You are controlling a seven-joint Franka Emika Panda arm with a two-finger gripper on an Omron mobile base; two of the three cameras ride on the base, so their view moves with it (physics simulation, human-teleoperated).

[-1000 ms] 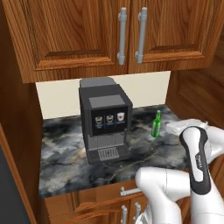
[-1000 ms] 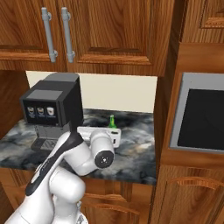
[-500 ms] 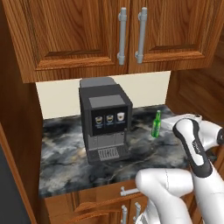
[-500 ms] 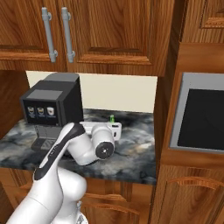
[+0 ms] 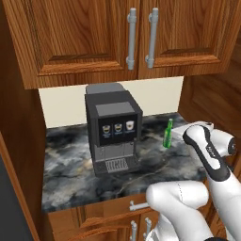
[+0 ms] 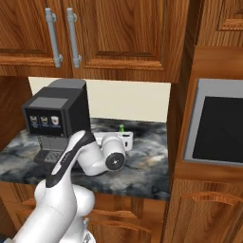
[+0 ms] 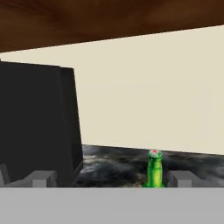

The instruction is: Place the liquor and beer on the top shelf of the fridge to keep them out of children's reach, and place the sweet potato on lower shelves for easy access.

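Observation:
The beer (image 5: 167,134) is a slim green bottle standing upright on the dark marbled counter (image 5: 70,164), to the right of the coffee machine. My gripper (image 7: 111,179) is open and level with the bottle's neck, just short of it. In the hand view the beer (image 7: 154,172) rises between the two fingertips, close to the right fingertip (image 7: 181,177), with nothing gripped. From the right base view the beer's cap (image 6: 121,127) peeks over my white hand. The liquor, the sweet potato and the fridge are out of view.
A black coffee machine (image 5: 113,127) stands mid-counter, left of the bottle, and shows as a dark block (image 7: 37,122) in the hand view. Wooden wall cabinets (image 5: 132,37) hang overhead. A wooden side panel (image 5: 212,94) bounds the counter's right end; beyond it is a built-in oven (image 6: 218,126).
The arm has stretched forward and its hand has come closer to the beer. The bottle, the coffee machine and the base have stayed put, and the gripper has stayed open.

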